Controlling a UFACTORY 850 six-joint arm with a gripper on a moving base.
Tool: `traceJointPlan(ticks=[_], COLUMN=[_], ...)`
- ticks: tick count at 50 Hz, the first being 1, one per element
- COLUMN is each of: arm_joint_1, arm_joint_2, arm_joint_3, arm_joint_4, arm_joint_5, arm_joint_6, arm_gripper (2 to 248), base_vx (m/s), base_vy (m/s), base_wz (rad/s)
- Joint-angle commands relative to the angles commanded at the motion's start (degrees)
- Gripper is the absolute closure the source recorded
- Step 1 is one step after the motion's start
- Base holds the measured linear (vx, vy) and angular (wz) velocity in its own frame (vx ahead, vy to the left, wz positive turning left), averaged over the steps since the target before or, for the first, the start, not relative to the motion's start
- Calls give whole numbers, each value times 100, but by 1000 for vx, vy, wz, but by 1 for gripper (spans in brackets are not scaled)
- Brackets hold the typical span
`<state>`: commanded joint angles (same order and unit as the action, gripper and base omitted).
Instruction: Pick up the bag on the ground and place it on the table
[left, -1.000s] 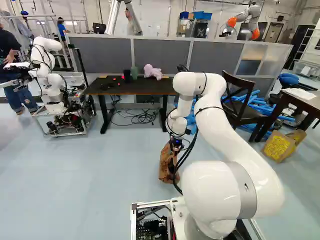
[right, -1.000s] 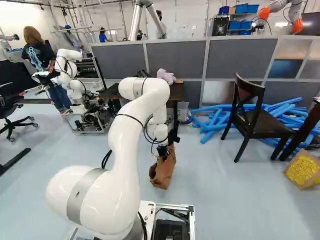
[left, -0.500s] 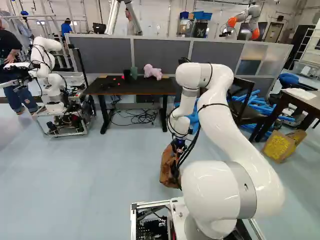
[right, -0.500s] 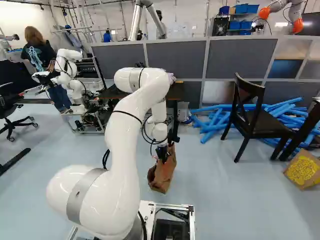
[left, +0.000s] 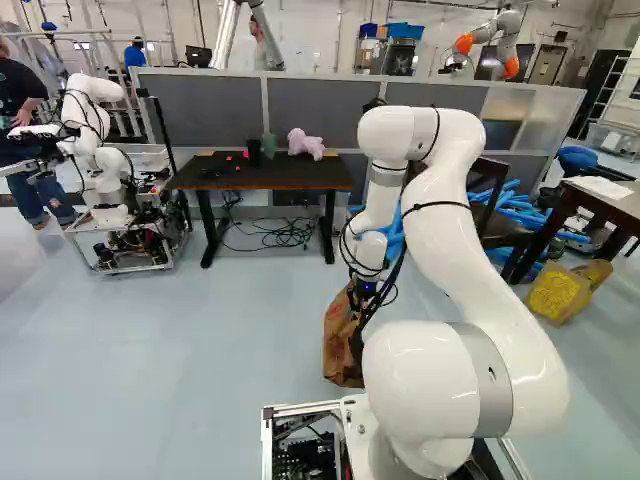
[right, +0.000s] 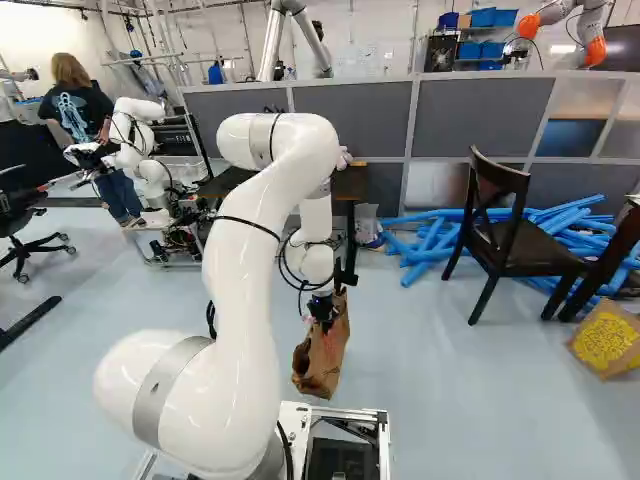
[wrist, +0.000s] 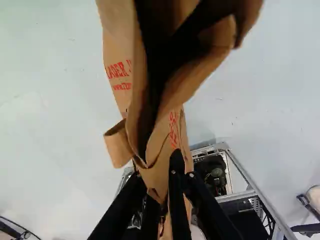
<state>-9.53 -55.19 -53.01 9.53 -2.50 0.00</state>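
My gripper (right: 322, 308) is shut on the upper edge of the brown paper bag (right: 320, 362), well in front of the table. Seen in the left base view, the bag (left: 341, 345) is partly behind the arm and its cables. In the wrist view crumpled paper is pinched between the two fingers of the gripper (wrist: 159, 186), and the bag's open mouth (wrist: 167, 65) spreads ahead of them. Whether its bottom touches the floor I cannot tell. The dark table (left: 285, 179) carries a pink plush toy (left: 305, 144), a dark cup and small red things.
A dark chair (right: 510, 235) stands beside blue foam tubes (right: 435, 240) to the table's right. Farther right are another dark table (left: 610, 202) and a yellow-marked paper bag (left: 560, 293). Another robot (left: 95, 140) stands left of the table; grey partitions (left: 430, 105) run behind.
The arm's elbow has risen and the gripper has drawn a little nearer the base, with the bag moving along in its grip. The base has stayed put.
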Motion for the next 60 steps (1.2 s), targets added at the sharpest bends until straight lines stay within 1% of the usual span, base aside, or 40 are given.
traceJointPlan(ticks=[25,33,48,60], arm_joint_1=[-94,-120,-120,-112], arm_joint_2=[717,960,1371,1704], arm_joint_3=[774,1002,1258,1435], arm_joint_4=[-316,-339,-343,-343], arm_joint_5=[0,13,38,-64], arm_joint_6=[0,0,0,0], arm_gripper=[229,229,229,229], base_vx=[0,0,0,0], base_vy=[0,0,0,0], base_wz=[0,0,0,0])
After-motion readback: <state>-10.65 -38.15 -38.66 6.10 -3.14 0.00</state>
